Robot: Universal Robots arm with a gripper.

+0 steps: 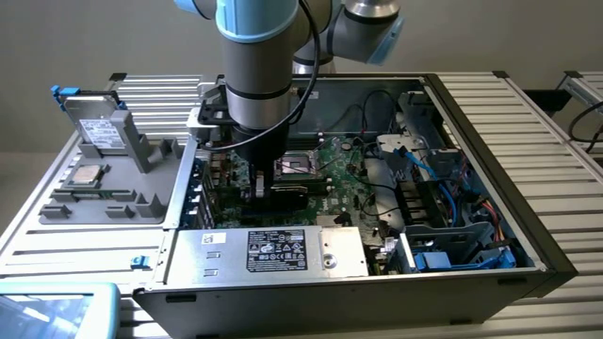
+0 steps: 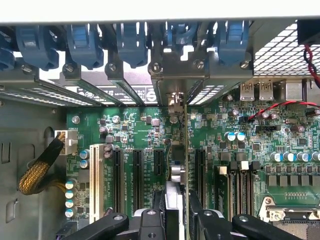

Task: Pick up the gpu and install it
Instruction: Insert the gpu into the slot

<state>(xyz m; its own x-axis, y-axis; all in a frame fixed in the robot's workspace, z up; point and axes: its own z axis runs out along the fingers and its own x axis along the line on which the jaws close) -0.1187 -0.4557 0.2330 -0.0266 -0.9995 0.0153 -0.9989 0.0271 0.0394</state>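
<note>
Claw (image 2: 172,212) clenched on gpu (image 2: 176,150), edge-on over motherboard (image 2: 130,125); exterior view: arm (image 1: 259,85) inside case (image 1: 490,141).

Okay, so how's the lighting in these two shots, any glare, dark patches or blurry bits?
Exterior view: even, soft light, but the inside of the computer case is shadowed under the arm, and the tool looks dark. Wrist view: the motherboard is bright and sharp, with washed-out glare along the top edge; the near fingers are slightly soft.
</note>
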